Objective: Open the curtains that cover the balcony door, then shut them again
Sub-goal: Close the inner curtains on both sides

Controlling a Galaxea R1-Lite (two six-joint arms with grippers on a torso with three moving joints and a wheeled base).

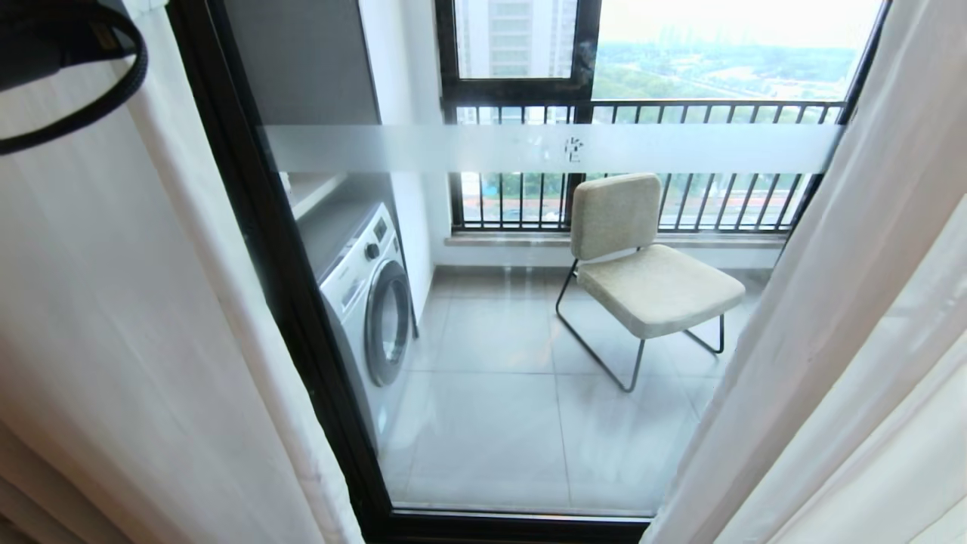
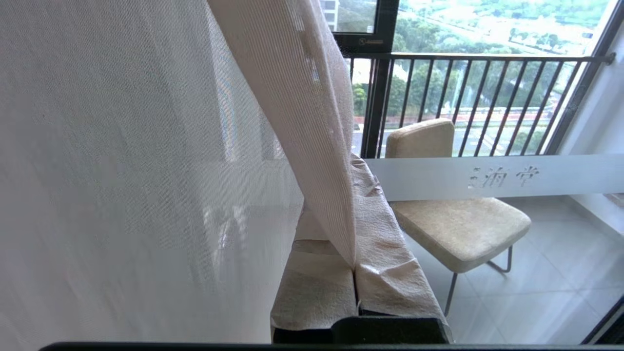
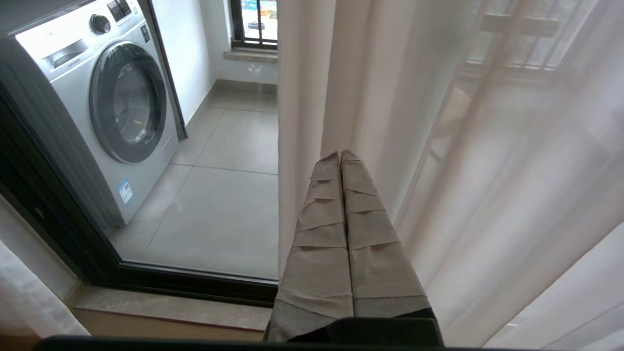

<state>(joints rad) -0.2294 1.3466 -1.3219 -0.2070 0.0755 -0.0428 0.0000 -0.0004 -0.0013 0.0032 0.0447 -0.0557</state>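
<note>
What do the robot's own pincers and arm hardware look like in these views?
Both the left pincer and right pincer have long tapering fingers wrapped in creased beige-grey tape on black bases. In the head view, a looped black cable hangs from dark arm hardware.

A beige chair on thin dark metal legs is standing on the grey tiled floor, its back toward a dark barred railing. A front-loading washing machine is sitting against the white wall, well apart from the chair.
</note>
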